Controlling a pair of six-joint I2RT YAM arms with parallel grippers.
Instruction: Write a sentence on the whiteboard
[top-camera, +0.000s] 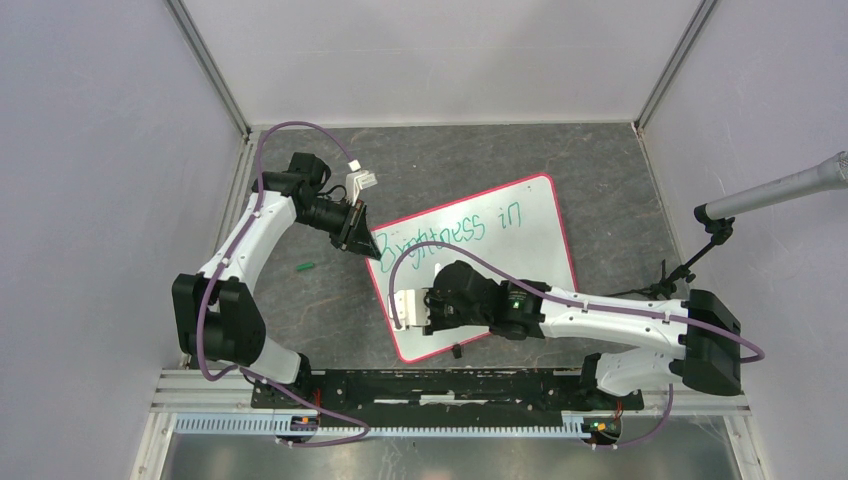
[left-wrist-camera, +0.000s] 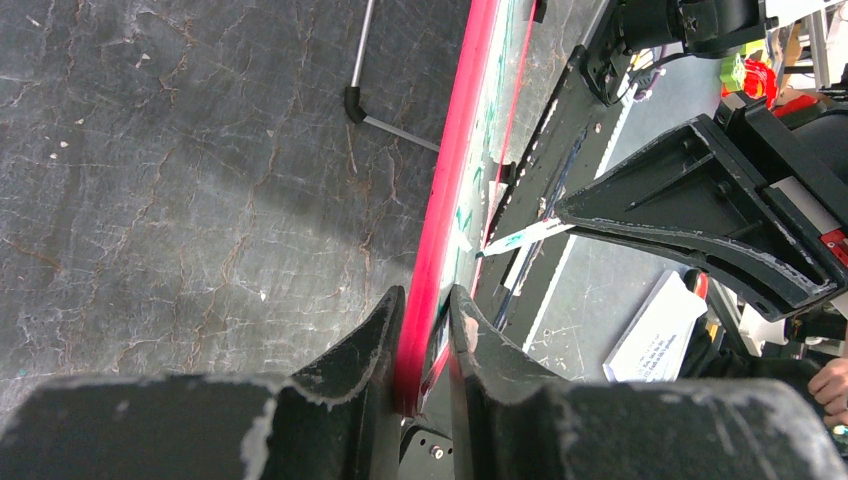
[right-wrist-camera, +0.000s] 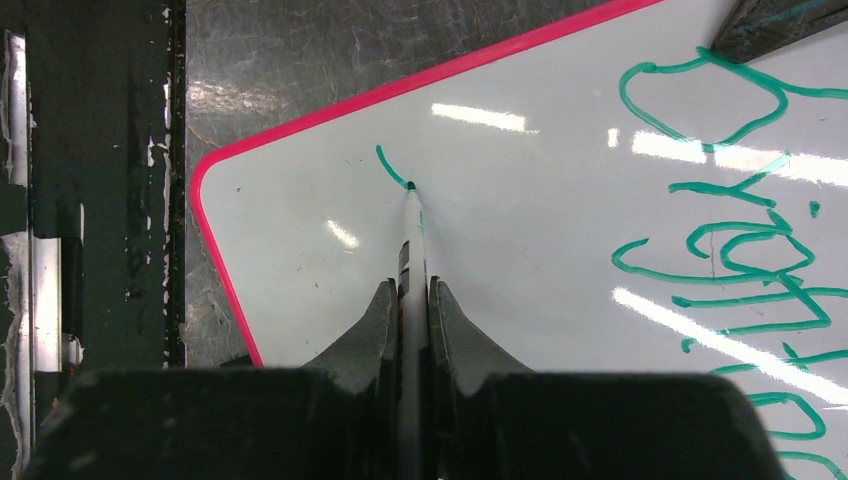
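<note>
My left tool (left-wrist-camera: 425, 300) is clenched on the red rim of the whiteboard (top-camera: 520, 235), pinching its edge at the corner nearest that arm. The whiteboard is propped askew above the dark desk (top-camera: 300, 300), a little right of the middle. My right tool (right-wrist-camera: 410, 290) is grasping the marker (right-wrist-camera: 410, 225) tightly. The marker's tip touches the board near its rounded lower corner, at the end of a short green stroke (right-wrist-camera: 390, 168). The sentence (top-camera: 450, 232) reads "Brightness in" on one line.
</note>
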